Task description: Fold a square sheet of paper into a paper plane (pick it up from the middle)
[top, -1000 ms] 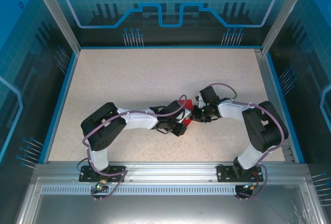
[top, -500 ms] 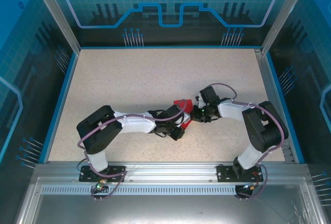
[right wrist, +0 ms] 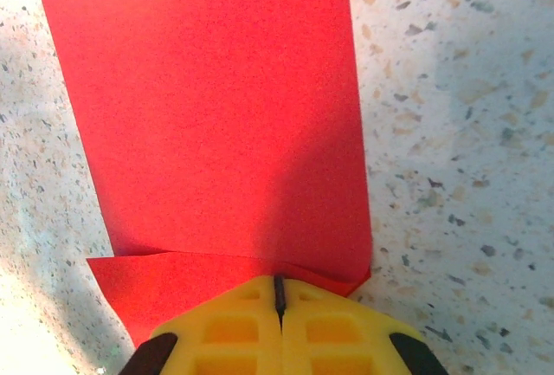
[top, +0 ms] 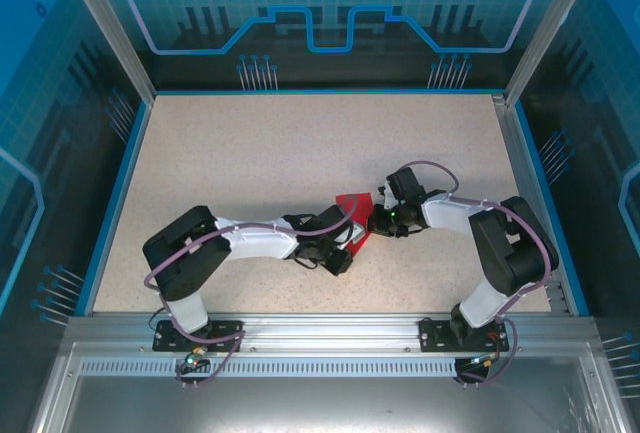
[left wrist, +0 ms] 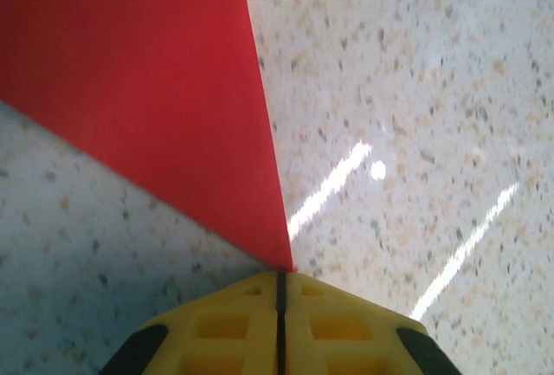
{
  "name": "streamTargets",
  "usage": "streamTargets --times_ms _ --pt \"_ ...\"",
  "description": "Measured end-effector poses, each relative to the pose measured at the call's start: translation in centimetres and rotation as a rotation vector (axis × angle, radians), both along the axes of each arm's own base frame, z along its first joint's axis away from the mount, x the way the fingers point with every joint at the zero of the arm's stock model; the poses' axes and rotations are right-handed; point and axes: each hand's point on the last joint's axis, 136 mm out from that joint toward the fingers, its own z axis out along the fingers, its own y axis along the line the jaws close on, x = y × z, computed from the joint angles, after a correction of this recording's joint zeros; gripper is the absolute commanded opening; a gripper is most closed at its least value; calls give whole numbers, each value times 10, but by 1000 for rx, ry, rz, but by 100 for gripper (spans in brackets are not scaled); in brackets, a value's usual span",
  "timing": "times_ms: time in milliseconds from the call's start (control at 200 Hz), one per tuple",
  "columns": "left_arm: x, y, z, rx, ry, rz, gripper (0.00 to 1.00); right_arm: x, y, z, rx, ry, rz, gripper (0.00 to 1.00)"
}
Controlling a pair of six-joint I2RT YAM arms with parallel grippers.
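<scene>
The square sheet of paper [top: 352, 203] is bright red and partly folded, lying mid-table between the two arms. My left gripper [top: 355, 241] comes at it from the near left. In the left wrist view its yellow jaws [left wrist: 280, 273] are shut on a pointed corner of the sheet of paper [left wrist: 147, 72], which rises away from them. My right gripper [top: 377, 221] is at the sheet's right side. Its jaws [right wrist: 279, 278] are shut with their tips resting on the sheet of paper [right wrist: 216, 106], where a folded layer overlaps a lower flap. No paper plane shape shows.
The speckled tabletop [top: 250, 153] is bare to the back and left. A blue rim and dark, blue-patterned walls [top: 115, 193] enclose it. The aluminium rail [top: 320, 328] with both arm bases runs along the near edge.
My left arm has drawn back toward the near left, and more of the red sheet now shows between the grippers. The right arm has stayed put.
</scene>
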Motion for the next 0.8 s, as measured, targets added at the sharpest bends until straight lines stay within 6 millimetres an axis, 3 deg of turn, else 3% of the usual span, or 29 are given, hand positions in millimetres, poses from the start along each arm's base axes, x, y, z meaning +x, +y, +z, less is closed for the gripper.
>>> streamTargets --times_ms 200,470,605,800 --pt "-14 7 13 -22 82 14 10 0 0 0 1 -2 0 4" --pt "21 -15 47 -164 81 71 9 -1 0 1 6 -11 1 4" --pt "36 -27 39 -183 81 75 9 -1 0 1 8 -11 1 4" --pt "43 -28 8 -147 115 90 9 0 0 1 12 -10 0 4"
